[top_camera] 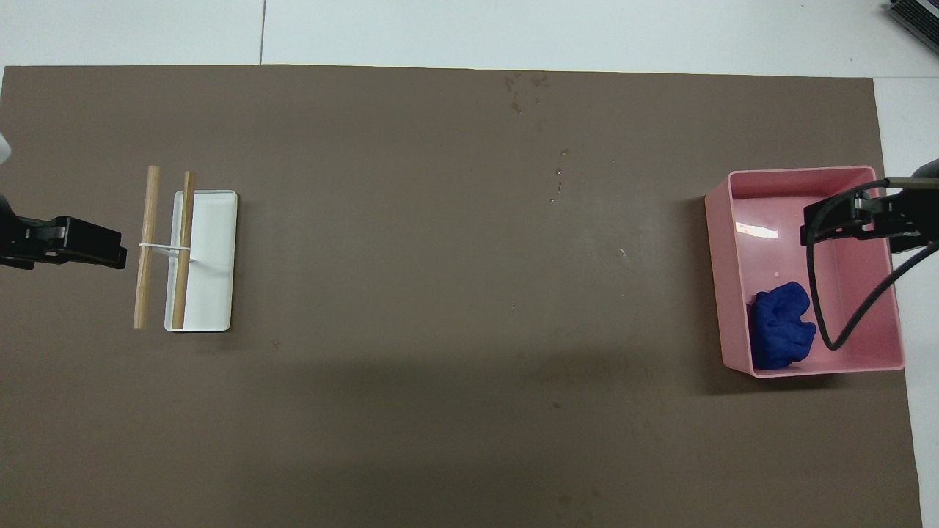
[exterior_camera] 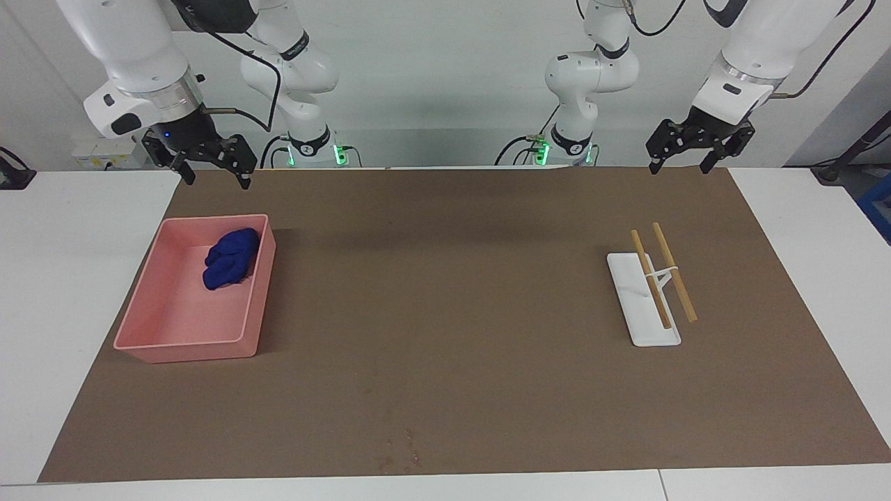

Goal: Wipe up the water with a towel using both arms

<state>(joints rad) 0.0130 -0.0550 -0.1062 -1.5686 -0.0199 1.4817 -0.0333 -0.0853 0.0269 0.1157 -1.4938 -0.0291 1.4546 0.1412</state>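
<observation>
The towel (exterior_camera: 231, 267) looked like soft, crumpled cloth. The tub (exterior_camera: 143, 316) seemed smooth, slightly glossy plastic. Two sticks (exterior_camera: 661, 272) looked like bare wood on a smooth white tray (exterior_camera: 626, 273). The mat (exterior_camera: 445, 334) was matt.

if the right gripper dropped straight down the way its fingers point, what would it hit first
Probably the pink tub: the right gripper hangs open, pointing down over the edge nearest the white tray. Depth is unclear, so it could meet the brown mat instead.

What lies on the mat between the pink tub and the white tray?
Only bare brown mat between pink plastic tub and white rectangular tray, in both views.
</observation>
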